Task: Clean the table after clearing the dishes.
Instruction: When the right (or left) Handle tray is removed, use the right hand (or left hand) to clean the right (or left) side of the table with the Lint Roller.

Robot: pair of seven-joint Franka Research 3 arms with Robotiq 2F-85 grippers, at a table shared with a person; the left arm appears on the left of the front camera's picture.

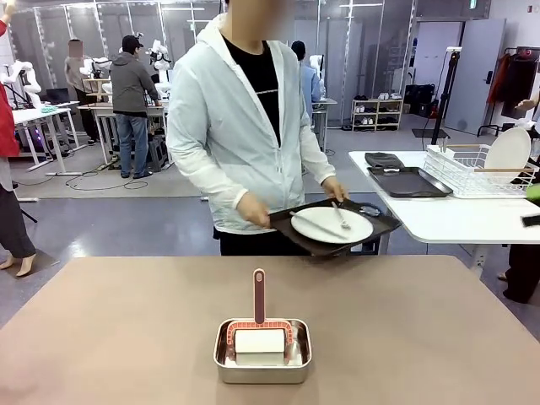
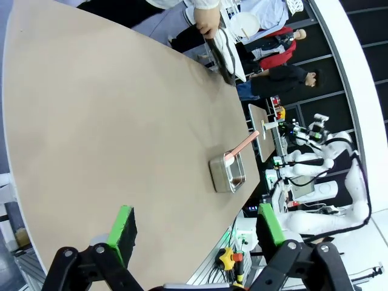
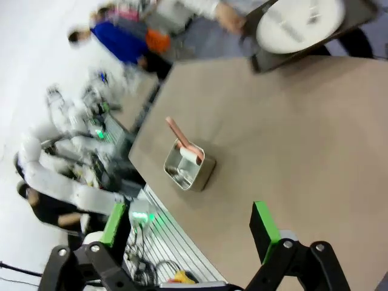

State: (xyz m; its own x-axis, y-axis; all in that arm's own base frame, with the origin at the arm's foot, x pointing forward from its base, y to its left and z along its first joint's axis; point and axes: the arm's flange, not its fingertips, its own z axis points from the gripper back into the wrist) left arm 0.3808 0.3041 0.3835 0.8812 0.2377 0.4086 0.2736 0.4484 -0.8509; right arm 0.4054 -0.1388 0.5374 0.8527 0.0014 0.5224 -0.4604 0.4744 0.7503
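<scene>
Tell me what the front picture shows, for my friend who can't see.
A person in a white jacket stands across a brown table, holding a dark tray with a white plate, fork and knife. Near the camera, a metal pan holds a brush with an upright reddish handle.

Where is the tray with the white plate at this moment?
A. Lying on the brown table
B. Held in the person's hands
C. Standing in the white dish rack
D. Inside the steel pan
B: the person's hands grip the tray, with the plate on it, lifted beyond the table's far edge.
</scene>
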